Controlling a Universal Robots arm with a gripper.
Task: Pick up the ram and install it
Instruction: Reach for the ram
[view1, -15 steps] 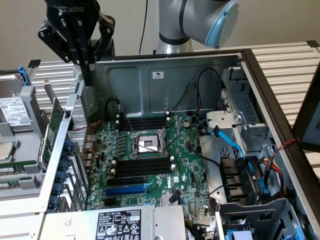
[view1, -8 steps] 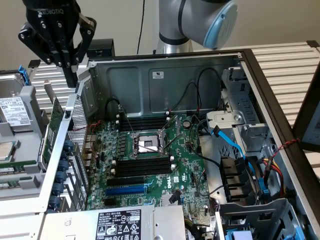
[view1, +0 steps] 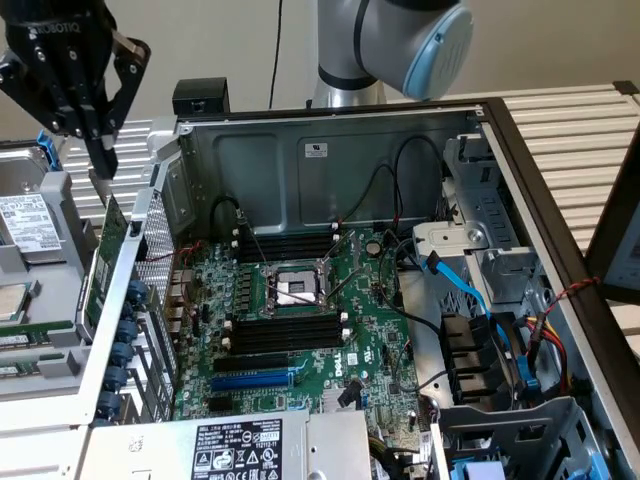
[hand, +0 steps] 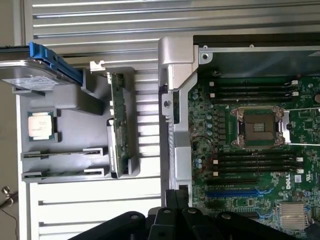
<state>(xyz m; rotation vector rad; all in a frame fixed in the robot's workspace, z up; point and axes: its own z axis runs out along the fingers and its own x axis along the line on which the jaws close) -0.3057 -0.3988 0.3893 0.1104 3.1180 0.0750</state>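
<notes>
Over the edge of the open computer case (view1: 300, 170), the claw (view1: 102, 180), pinched together, is hovering to the right of the ram (hand: 117, 130), which is sitting edgewise in a grey tray (hand: 75, 107) on the slatted worktop (hand: 100, 190).

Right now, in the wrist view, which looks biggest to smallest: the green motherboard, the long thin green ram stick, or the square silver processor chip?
1. green motherboard
2. long thin green ram stick
3. square silver processor chip, which is wider than the stick but much shorter
</notes>
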